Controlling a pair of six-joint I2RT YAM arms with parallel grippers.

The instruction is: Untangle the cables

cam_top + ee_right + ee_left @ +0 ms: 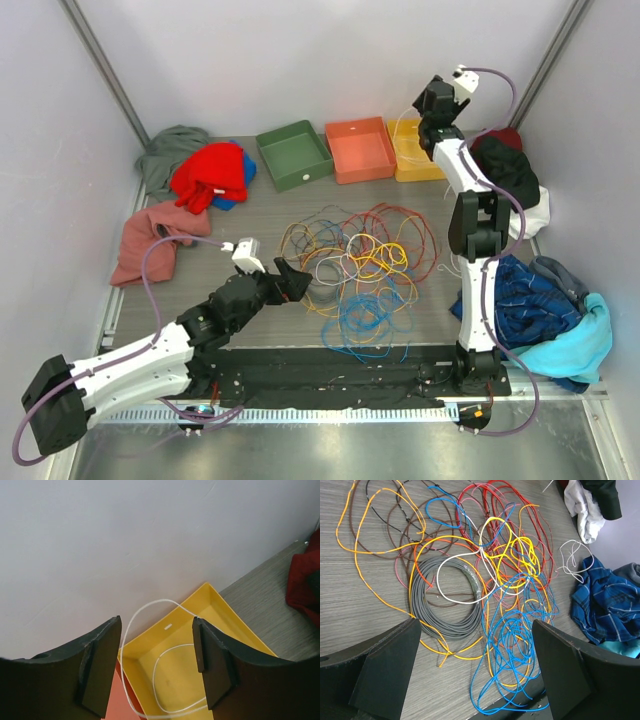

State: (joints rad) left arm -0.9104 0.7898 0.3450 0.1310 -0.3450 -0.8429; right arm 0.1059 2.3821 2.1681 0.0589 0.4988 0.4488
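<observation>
The cables (360,262) lie in one loose tangle mid-table. Seen from the left wrist, it holds a grey coil (447,615), a white loop (455,580), blue strands (512,645), yellow ones (520,550), red ones (485,500) and long orange wire (365,550). My left gripper (293,281) (476,647) hovers open at the tangle's near left edge, touching nothing. My right gripper (435,104) (156,630) is open, high over the yellow bin (415,150) (220,605). A white cable (131,630) loops inside that bin, one arc rising past the rim.
A green bin (293,153) and an orange bin (360,148) stand left of the yellow one. Clothes surround the cables: red (210,172), pink (145,240), grey (170,150), black (505,165), blue plaid (520,290). A small white wire (572,555) lies apart.
</observation>
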